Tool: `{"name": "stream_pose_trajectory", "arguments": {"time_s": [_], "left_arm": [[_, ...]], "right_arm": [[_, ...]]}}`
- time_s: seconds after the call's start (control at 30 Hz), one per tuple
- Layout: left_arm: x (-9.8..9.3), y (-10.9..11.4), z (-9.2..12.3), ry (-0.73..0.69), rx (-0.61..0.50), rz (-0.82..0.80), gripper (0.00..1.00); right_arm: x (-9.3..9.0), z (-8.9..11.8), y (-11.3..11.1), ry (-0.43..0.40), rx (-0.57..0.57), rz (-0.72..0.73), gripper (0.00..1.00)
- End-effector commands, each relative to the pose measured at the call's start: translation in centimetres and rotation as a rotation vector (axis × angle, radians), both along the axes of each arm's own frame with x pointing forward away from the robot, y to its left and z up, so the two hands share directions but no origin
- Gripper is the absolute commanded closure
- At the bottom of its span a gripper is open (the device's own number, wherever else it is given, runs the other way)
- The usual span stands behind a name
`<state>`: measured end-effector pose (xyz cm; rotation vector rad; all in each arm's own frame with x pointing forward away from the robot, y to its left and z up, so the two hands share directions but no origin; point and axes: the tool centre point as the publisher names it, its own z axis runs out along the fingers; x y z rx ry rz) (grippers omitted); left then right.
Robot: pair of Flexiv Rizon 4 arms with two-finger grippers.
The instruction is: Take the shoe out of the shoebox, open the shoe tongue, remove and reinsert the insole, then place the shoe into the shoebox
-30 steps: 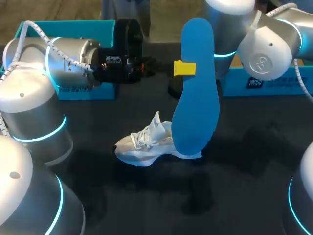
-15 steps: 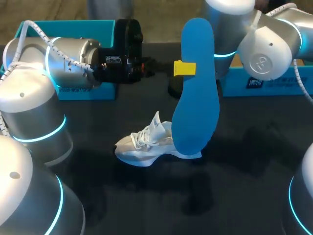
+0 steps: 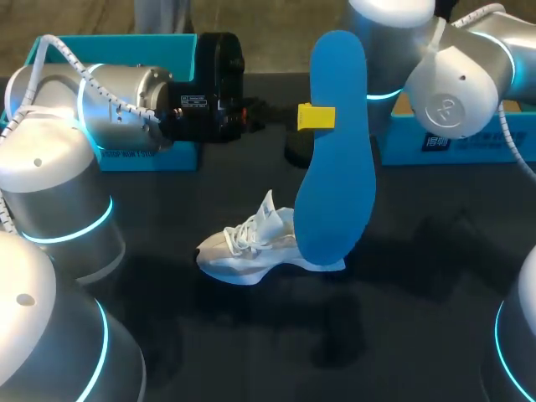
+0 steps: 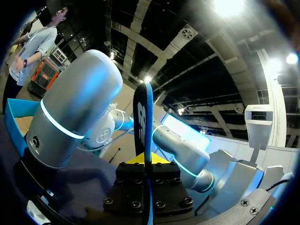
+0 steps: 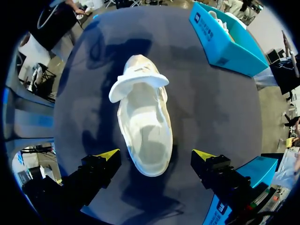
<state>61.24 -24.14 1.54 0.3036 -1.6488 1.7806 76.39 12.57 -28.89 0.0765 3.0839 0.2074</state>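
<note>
Over the shoe: my right gripper, fingers spread wide.
My left gripper: pinching the blue insole upright.
Shoe spot: middle of the table.

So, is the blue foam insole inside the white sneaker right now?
No, the blue foam insole stands upright outside it, pinched between the left arm's fingers, and the white sneaker lies visibly empty.

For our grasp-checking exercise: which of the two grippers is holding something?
The left gripper: it pinches the blue insole. The right gripper hangs open above the white shoe, holding nothing.
</note>
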Motion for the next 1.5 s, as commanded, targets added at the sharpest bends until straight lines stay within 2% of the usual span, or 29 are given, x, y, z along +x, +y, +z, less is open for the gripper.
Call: {"name": "stream_pose_trajectory", "arguments": {"time_s": [0.03, 0.47, 0.8, 0.97, 1.17, 1.2, 1.23, 1.37, 1.5], "left_arm": [[0.0, -0.1, -0.1, 0.000, -0.002, 0.002, 1.00], [0.0, -0.1, -0.1, 0.000, -0.002, 0.002, 1.00], [0.0, -0.1, -0.1, 0.000, -0.002, 0.002, 1.00], [0.0, -0.1, -0.1, 0.000, -0.002, 0.002, 1.00], [0.0, -0.1, -0.1, 0.000, -0.002, 0.002, 1.00], [0.0, -0.1, -0.1, 0.000, -0.002, 0.002, 1.00], [0.0, -0.1, -0.1, 0.000, -0.002, 0.002, 1.00], [0.0, -0.1, -0.1, 0.000, -0.002, 0.002, 1.00], [0.0, -0.1, -0.1, 0.000, -0.002, 0.002, 1.00]], "right_arm": [[0.6, -1.0, 1.3, 0.009, -0.016, -0.001, 0.00], [3.0, -4.5, 3.0, 0.032, 0.017, 0.031, 0.00], [3.8, -7.7, 4.0, 0.062, 0.037, 0.048, 0.00], [3.9, -8.5, 4.1, 0.077, 0.017, 0.049, 0.00], [3.5, -8.8, 3.3, 0.088, 0.011, 0.016, 0.00], [3.5, -8.9, 3.2, 0.092, 0.007, 0.013, 0.22], [3.4, -8.9, 3.2, 0.093, 0.004, 0.012, 0.53], [3.2, -9.4, 3.1, 0.106, -0.005, 0.007, 0.98], [2.9, -9.8, 2.9, 0.117, -0.007, 0.004, 1.00]]}}
